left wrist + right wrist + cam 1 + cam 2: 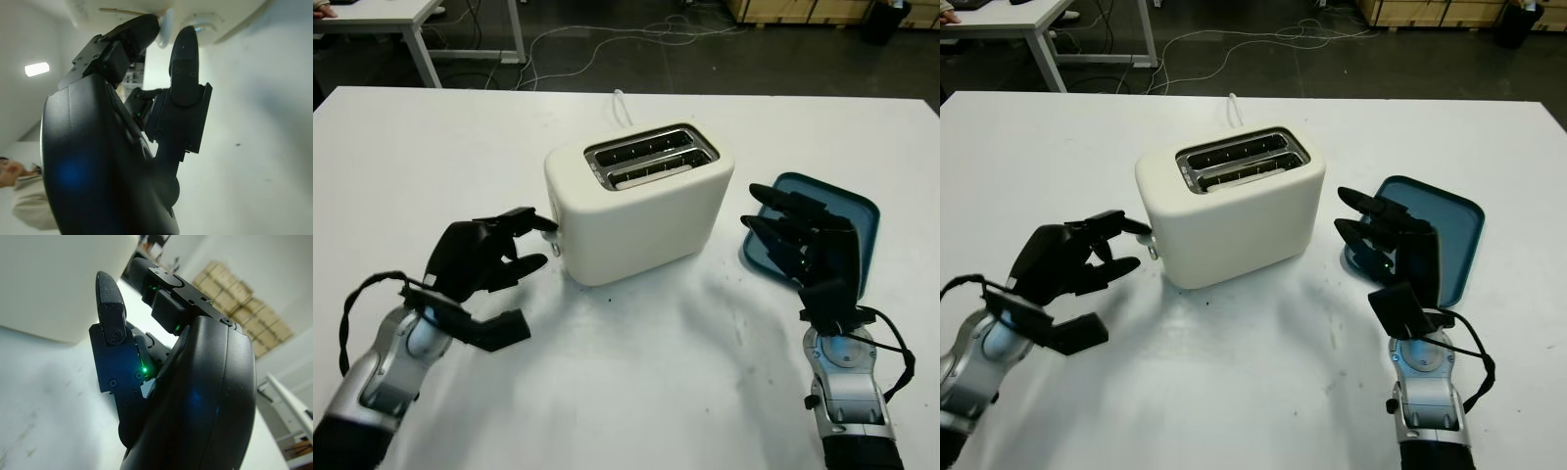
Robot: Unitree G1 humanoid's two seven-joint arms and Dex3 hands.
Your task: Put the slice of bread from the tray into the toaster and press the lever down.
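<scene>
My left hand point(499, 257), curled and grasping nothing, touches the lever point(551, 233) on the toaster point(641, 201) at centre frame. Bread seems already slotted; the tray point(847, 211) sits right, beside my open right hand point(803, 240).

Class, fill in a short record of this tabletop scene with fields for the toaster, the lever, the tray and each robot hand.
toaster: white two-slot toaster, upright at mid-table
slots: bread seems already inside; hard to confirm
lever: small white lever on the toaster's left end, appears low
tray: blue tray to the toaster's right, visible part bare
left robot hand: left robot hand at the lever, fingertips on it
right robot hand: right robot hand open, over the tray's near edge
table: white table
</scene>
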